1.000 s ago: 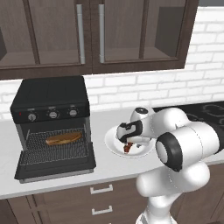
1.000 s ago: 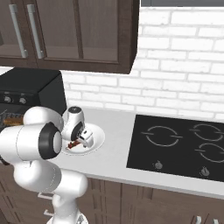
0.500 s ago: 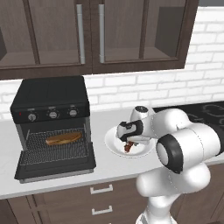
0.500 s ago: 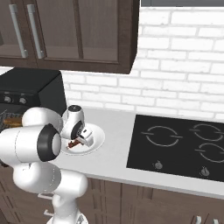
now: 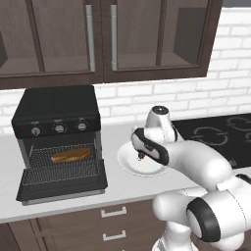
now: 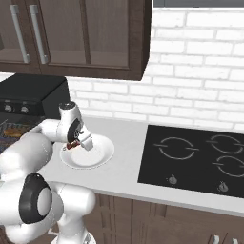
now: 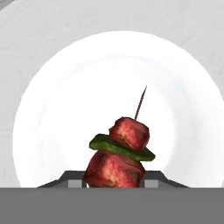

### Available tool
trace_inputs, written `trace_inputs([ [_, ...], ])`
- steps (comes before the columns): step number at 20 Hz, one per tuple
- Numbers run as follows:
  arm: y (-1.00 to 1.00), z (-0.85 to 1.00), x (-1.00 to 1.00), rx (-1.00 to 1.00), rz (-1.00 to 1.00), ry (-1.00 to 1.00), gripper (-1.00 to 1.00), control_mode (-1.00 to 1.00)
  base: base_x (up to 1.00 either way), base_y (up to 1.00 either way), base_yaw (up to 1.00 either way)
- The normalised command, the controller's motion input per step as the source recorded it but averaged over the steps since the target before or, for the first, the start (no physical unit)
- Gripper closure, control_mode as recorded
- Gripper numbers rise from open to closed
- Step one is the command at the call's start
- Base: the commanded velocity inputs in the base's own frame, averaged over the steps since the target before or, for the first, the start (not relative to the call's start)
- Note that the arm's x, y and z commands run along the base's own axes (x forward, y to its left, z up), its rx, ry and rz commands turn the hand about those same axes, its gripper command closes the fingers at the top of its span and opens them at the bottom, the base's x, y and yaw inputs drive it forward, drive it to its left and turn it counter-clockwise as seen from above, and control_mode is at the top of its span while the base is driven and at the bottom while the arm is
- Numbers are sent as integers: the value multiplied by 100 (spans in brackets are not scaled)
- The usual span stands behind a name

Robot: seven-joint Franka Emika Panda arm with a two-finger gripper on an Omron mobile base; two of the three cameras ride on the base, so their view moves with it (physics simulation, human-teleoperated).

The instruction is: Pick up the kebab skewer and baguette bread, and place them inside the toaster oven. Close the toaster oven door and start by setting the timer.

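My gripper [image 5: 141,154] is shut on the kebab skewer [image 5: 141,156], holding it just above the white plate [image 5: 125,165]. In the hand view the kebab skewer [image 7: 121,152] shows red chunks, a green slice and a thin stick tip, clamped between the fingertips [image 7: 64,178] over the plate [image 7: 61,109]. The right base view shows the gripper [image 6: 72,143] with the skewer [image 6: 71,146] over the plate [image 6: 99,157]. The baguette bread [image 5: 71,155] lies on the wire rack inside the black toaster oven [image 5: 56,110]. The toaster oven door [image 5: 61,188] hangs open, flat in front.
Three knobs [image 5: 59,128] sit in a row above the oven opening. A black cooktop [image 6: 200,159] lies to the right of the plate. Dark wall cabinets [image 5: 98,39] hang overhead, against a white brick wall [image 6: 200,71].
The jaws have closed on the kebab skewer, and the hand has risen slightly off the plate with it. The baguette and oven are unchanged.
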Motion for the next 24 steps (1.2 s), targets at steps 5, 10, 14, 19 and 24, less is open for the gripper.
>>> trace_inputs([
  [5,3,100,-18,4,-18,-3,100,-100,0,0,0],
  [10,2,91,-31,11,-18,0,100,-100,0,0,0],
  [14,6,62,-54,13,-22,-7,100,-100,0,0,0],
  [19,58,51,-50,8,-23,-17,100,-100,0,0,0],
  [24,69,26,-27,5,-24,-14,100,-100,0,0,0],
])
